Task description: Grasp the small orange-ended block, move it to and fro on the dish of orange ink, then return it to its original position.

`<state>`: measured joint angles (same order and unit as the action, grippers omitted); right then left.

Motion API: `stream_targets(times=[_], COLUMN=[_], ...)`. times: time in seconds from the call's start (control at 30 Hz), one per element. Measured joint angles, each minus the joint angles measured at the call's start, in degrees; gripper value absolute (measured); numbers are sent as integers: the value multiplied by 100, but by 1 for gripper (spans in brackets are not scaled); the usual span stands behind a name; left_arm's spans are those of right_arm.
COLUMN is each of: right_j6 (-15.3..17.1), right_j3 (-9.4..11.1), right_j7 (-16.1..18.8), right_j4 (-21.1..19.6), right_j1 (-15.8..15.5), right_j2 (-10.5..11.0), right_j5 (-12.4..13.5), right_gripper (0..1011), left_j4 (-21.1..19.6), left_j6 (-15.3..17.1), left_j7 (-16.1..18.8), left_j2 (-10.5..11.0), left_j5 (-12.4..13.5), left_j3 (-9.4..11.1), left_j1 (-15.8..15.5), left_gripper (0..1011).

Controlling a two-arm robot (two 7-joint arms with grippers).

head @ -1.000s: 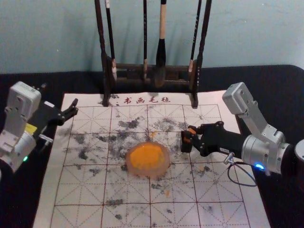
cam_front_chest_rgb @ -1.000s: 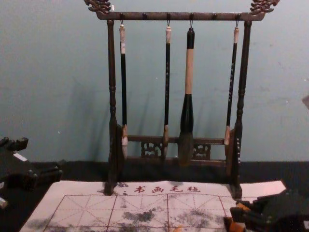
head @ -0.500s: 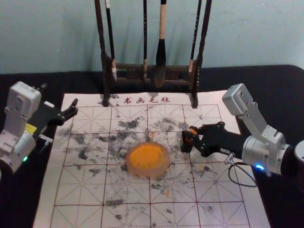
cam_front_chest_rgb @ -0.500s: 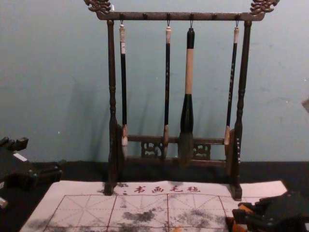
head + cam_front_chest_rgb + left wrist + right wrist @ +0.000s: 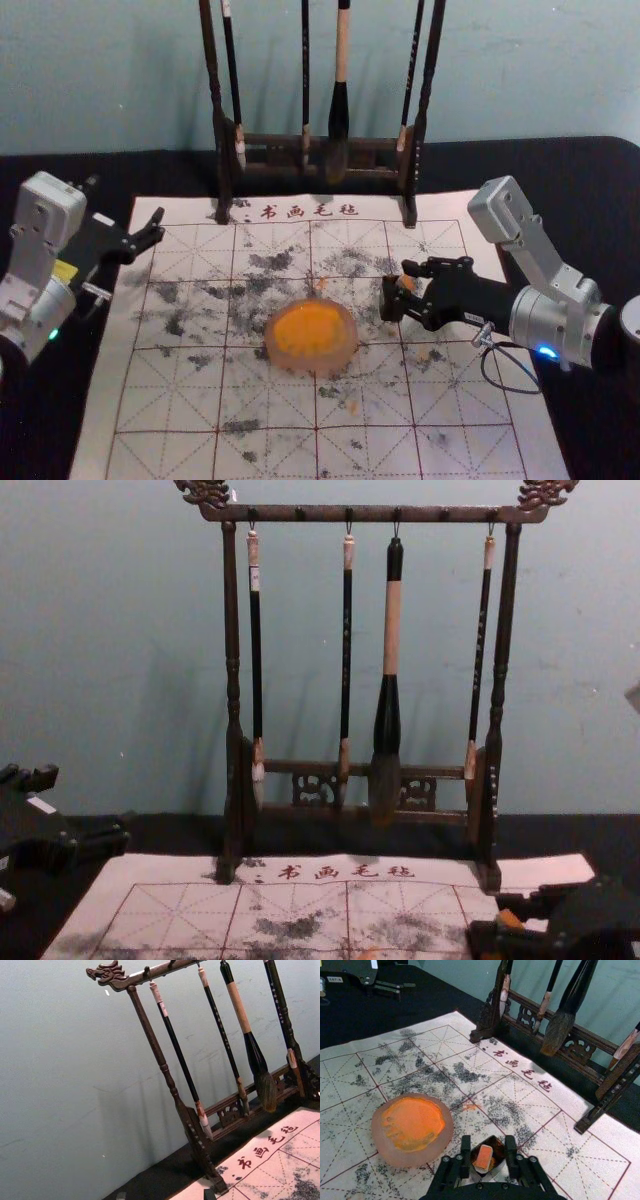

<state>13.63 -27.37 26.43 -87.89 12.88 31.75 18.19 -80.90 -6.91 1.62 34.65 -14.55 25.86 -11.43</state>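
Fingers (image 5: 466,1152) of my right gripper (image 5: 488,1144) have spread wider than a second ago, and the block's orange end (image 5: 484,1156) now shows between them. I grip nothing with it; the fingers stand apart on either side. Right below them, the block sits inside a dark box (image 5: 388,299). I judge that I have just let it go, so this looks like the close of the return, though an opening before the grasp would look much the same. If so, I should draw straight back along the block without knocking the box.

The orange end points up out of the box; the long axis seems near upright, perhaps leaning a little, with its lower part hidden.

Farther out, just beside the box, is the dish (image 5: 347,356) with its orange ink (image 5: 305,328), on the marked mat (image 5: 470,440). Behind is the brush stand (image 5: 285,142). My left gripper (image 5: 158,224) is parked open at the mat's left edge.
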Motion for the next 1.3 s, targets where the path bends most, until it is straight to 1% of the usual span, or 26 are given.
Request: stream_targets(times=[0.23, 0.27, 0.3, 0.33, 0.37, 0.4, 0.47, 0.57, 0.6, 0.67, 0.73, 0.87, 0.9, 0.93, 0.97, 1.03, 1.07, 1.13, 1.27, 1.3], right_j6=[0, 0, 0, -1, -1, -1, -1, -2, -2, -2, -160, -672, -919, -1047, -1310, -1525, -1680, -1857, -1963, -1999], right_j3=[-2, -2, -2, -2, -2, -1, -2, -2, -2, -2, 60, 260, 362, 417, 544, 656, 754, 887, 1035, 1091], right_j7=[3, 4, 5, 5, 6, 6, 7, 8, 7, 8, 4, -75, -157, -208, -362, -520, -692, -976, -1323, -1453], right_j4=[0, 0, 0, 0, 0, 0, 0, 0, 0, 0, -20, -95, -135, -157, -204, -234, -249, -249, -205, -161], right_j1=[2, 3, 3, 3, 3, 3, 3, 3, 3, 3, -29, -164, -229, -268, -361, -446, -525, -674, -873, -975], right_j2=[2, 2, 2, 2, 2, 2, 2, 2, 2, 2, -18, -104, -151, -181, -243, -305, -360, -449, -569, -622], right_j5=[3, 4, 5, 5, 5, 6, 7, 8, 9, 10, 25, 71, 79, 78, 56, -2, -72, -198, -337, -390], right_gripper=[591, 627, 685, 685, 729, 741, 820, 909, 918, 983, 1003, 1000, 1000, 1000, 1000, 1000, 1000, 1000, 1000, 1000], left_j4=[0, 0, 0, 0, 0, 0, 0, 0, 0, 0, 0, 0, 0, 0, 0, 0, 0, 0, 0, 0], left_j6=[0, 0, 0, 0, 0, 0, 0, 0, 0, 0, 0, 0, 0, 0, 0, 0, 0, 0, 0, 0], left_j7=[0, 0, 0, 0, 0, 0, 0, 0, 0, 0, 0, 0, 0, 0, 0, 0, 0, 0, 0, 0], left_j2=[0, 0, 0, 0, 0, 0, 0, 0, 0, 0, 0, 0, 0, 0, 0, 0, 0, 0, 0, 0], left_j5=[0, 0, 0, 0, 0, 0, 0, 0, 0, 0, 0, 0, 0, 0, 0, 0, 0, 0, 0, 0], left_j3=[0, 0, 0, 0, 0, 0, 0, 0, 0, 0, 0, 0, 0, 0, 0, 0, 0, 0, 0, 0], left_j1=[0, 0, 0, 0, 0, 0, 0, 0, 0, 0, 0, 0, 0, 0, 0, 0, 0, 0, 0, 0], left_gripper=[1001, 1001, 1001, 1001, 1001, 1001, 1001, 1001, 1001, 1001, 1001, 1001, 1001, 1001, 1001, 1001, 1001, 1001, 1001, 1001])
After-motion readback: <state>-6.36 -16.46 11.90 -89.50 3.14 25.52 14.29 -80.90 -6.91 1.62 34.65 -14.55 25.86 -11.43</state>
